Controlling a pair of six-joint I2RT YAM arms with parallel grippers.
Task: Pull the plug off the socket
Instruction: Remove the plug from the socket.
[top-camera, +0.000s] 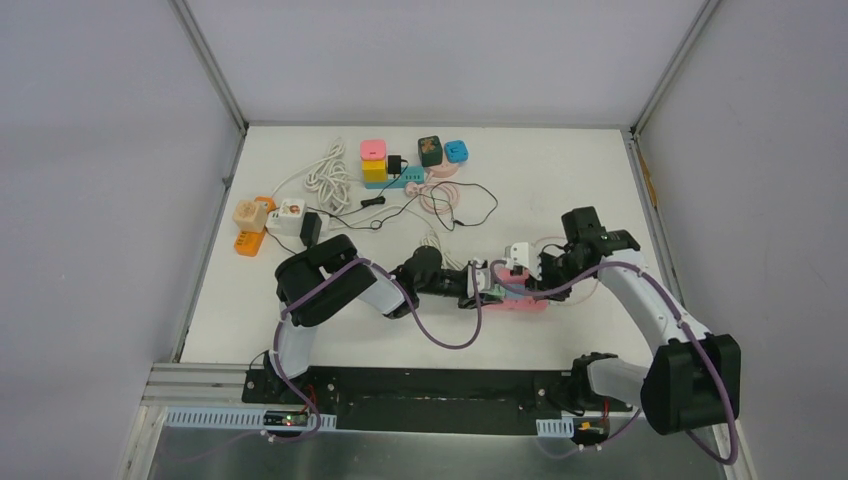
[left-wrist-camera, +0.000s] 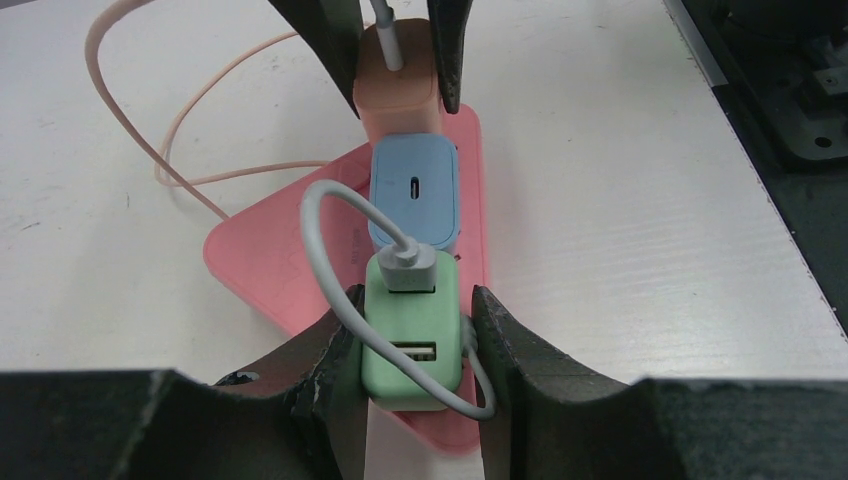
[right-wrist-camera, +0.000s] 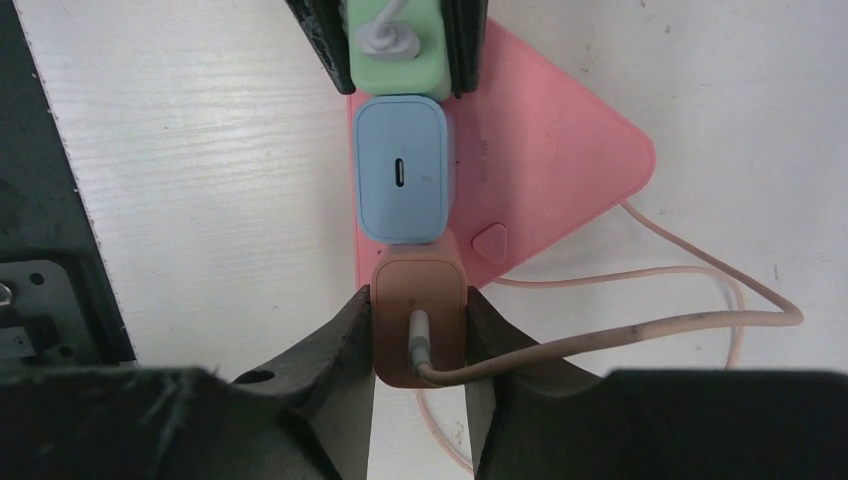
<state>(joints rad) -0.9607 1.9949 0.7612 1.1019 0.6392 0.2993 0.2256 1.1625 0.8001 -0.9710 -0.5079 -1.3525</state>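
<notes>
Seen from above, starting at nine o'clock on the table (top-camera: 600, 200): a cream cube (top-camera: 250, 213), a white cube (top-camera: 290, 215) and an orange block (top-camera: 250, 243), bunched together. At ten o'clock, a coiled white cord (top-camera: 328, 175). At eleven, a pink cube (top-camera: 373, 149) touching a yellow cube (top-camera: 374, 170). At twelve, a black cube (top-camera: 430, 150) just beside a blue cube (top-camera: 456, 151).

Toward four o'clock, the pink socket (top-camera: 520, 303), flat on the table, with both arms meeting over it. Reaching in from nine o'clock, the left gripper (top-camera: 478, 285); from three o'clock, the right gripper (top-camera: 538, 270).

Through the left wrist camera: three plugs in a row along the socket.
- **Six o'clock:** the green plug (left-wrist-camera: 412, 350), pinched at its sides by the left gripper's jaws, drawn narrow onto it. Plugged into its upper port, a white cable (left-wrist-camera: 318, 250) looping out toward nine o'clock and back round to five.
- **Centre:** the blue plug (left-wrist-camera: 415, 190), touching both neighbours.
- **Twelve o'clock:** the orange plug (left-wrist-camera: 398, 85), squeezed between the right gripper's jaws, likewise narrow around it.

Through the right wrist camera, the same row reversed: orange at six, blue in the middle, green at twelve. Trailing from the orange plug toward three o'clock, a pale pink cord (right-wrist-camera: 650, 330) arching above the table. All three plugs seated against the socket's face.
</notes>
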